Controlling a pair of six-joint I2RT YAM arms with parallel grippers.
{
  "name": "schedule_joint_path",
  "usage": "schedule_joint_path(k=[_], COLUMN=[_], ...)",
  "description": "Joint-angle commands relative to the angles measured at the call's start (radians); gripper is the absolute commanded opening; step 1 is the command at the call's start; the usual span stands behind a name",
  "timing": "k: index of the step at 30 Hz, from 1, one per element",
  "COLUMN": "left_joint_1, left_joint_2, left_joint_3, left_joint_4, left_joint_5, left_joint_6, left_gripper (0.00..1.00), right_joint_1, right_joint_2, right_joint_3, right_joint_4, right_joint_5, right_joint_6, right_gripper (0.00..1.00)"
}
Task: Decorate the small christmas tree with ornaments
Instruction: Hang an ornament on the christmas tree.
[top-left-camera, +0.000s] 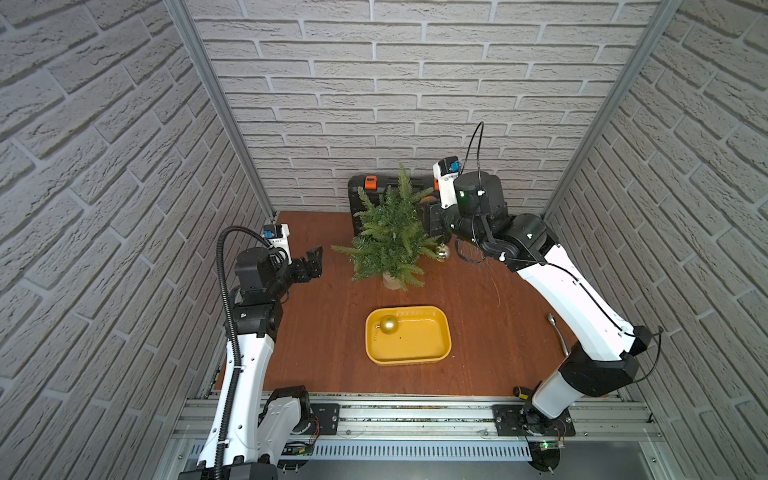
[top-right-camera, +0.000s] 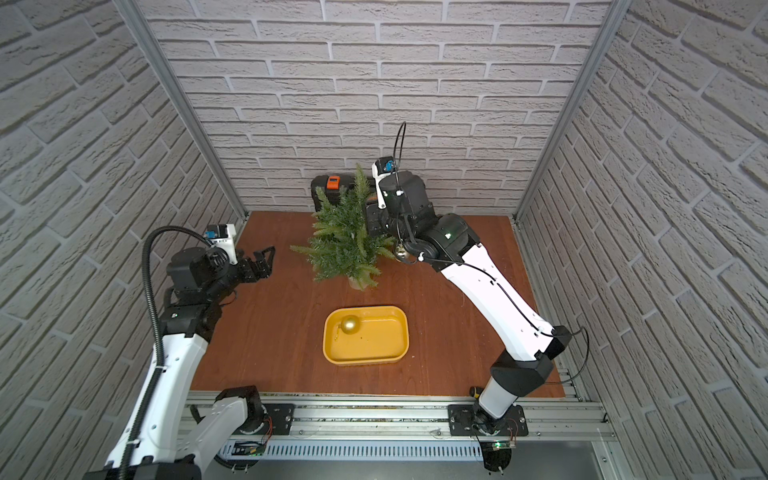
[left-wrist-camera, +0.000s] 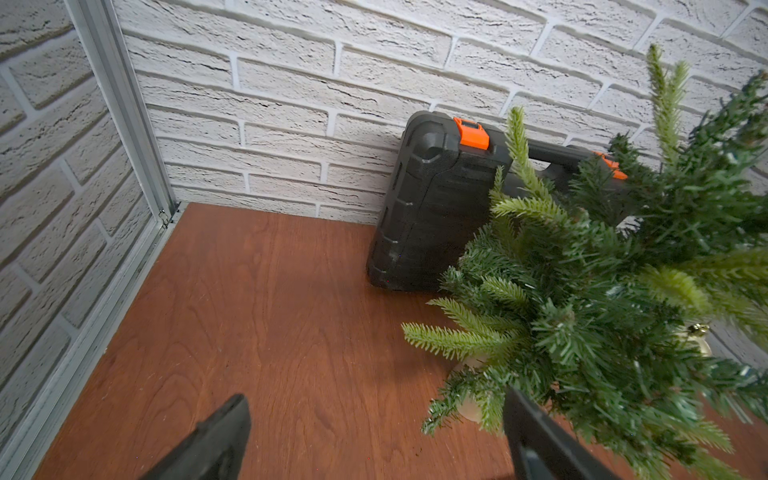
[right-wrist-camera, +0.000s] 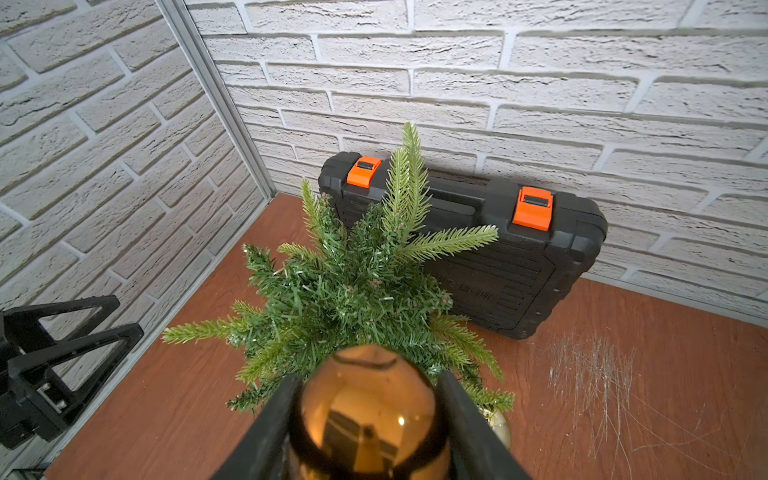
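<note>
Copper bauble pinched in right tool, just beside tree; left tool spread.

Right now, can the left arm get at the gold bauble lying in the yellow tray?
Probably yes. The left pincer is open and empty, the gold bauble lies uncovered in the yellow tray, and only bare table lies between them. The right pincer holds a copper bauble at the tree.

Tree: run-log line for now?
right gripper: shut on copper bauble, beside tree | left gripper: open, empty | matte gold bauble: in tray
</note>
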Motion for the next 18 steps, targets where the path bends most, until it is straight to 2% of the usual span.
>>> schedule_joint_path(k=[1,18], left_joint_1=[0.006,0.007], left_joint_2=[-0.007,-0.008], left_joint_3=[0.0,0.0], left_joint_4=[0.042,0.041], left_joint_5=[0.019,0.019], left_joint_6=[-0.008,-0.009], left_gripper=[0.95,0.95], right_joint_1=[0.0,0.001], right_joint_2=[-0.033,-0.071], right_joint_3=[-0.035,-0.072], right_joint_4=[0.008,0.009], right_joint_5=[-0.006,-0.027], right_joint_6=[-0.012,0.009], right_gripper=[0.44,0.43])
